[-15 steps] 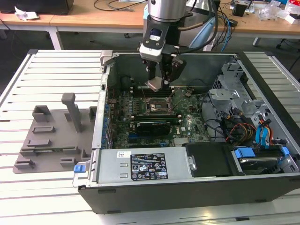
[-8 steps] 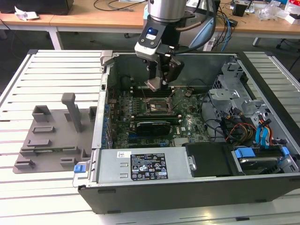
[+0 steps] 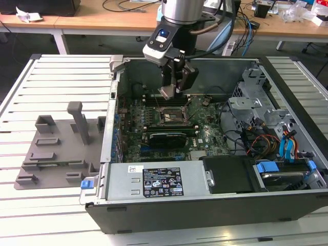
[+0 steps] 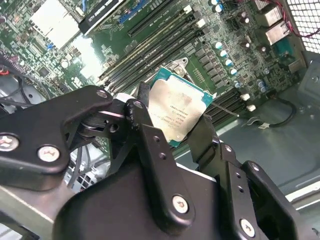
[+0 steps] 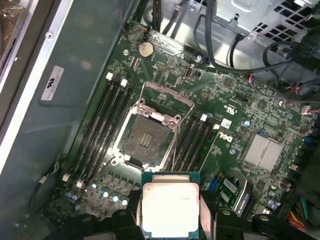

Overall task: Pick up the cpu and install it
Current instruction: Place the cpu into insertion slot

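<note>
Clamped in the gripper (image 4: 173,116) by two opposite edges: the cpu (image 4: 179,106), pale silvery top showing in both wrist views. Held in the air over the motherboard (image 5: 235,110), apart from it. Just beyond, in the first wrist view, the dark socket (image 5: 147,140) with contacts bare, flanked by memory slots (image 5: 107,130). Hard to say whether squarely above the socket or a little short of it. Farther out, the open computer case (image 3: 205,205) on a slatted table (image 3: 51,77), with a grey tray (image 3: 56,154) of upright posts at the exterior view's left.
</note>
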